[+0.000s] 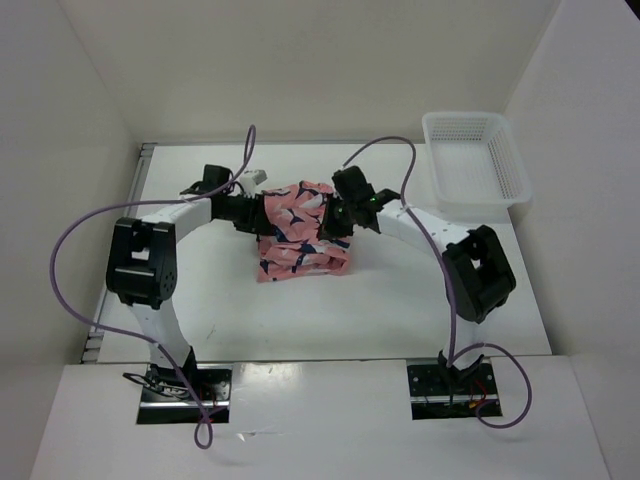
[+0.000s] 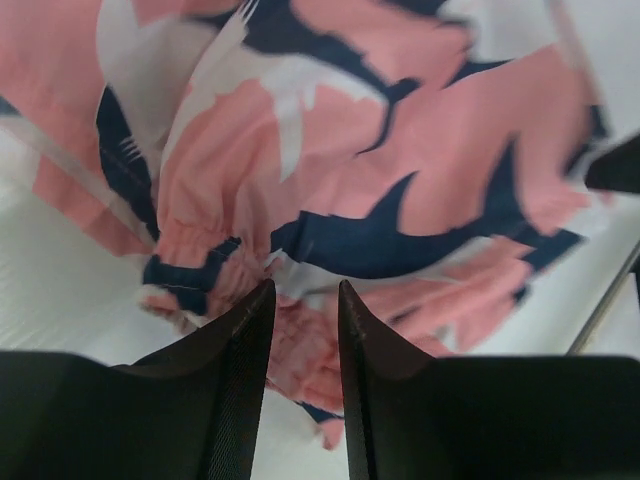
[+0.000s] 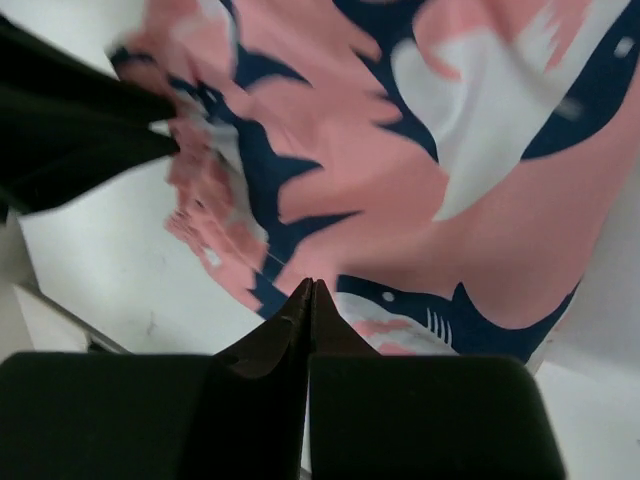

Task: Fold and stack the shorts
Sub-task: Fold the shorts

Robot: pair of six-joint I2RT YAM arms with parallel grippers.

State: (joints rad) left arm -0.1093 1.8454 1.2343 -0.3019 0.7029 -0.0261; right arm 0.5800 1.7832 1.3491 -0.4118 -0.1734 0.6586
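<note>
The shorts lie well left of the basket, mid-surface. They are soft salmon-pink cloth printed with navy-and-white shark shapes. The lower part sits as a rumpled, roughly square fold. The upper part is drawn up between the two arms.

The left end effector is at the shorts' edge farthest from the basket. Its dark, tapered fingers stand a narrow slit apart, pinching the puckered, gathered waistband. The right end effector is at the edge nearer the basket. Its fingers are pressed flat together on the smooth cloth at their tips.

The basket is white plastic mesh, rectangular, with a rolled rim.
</note>
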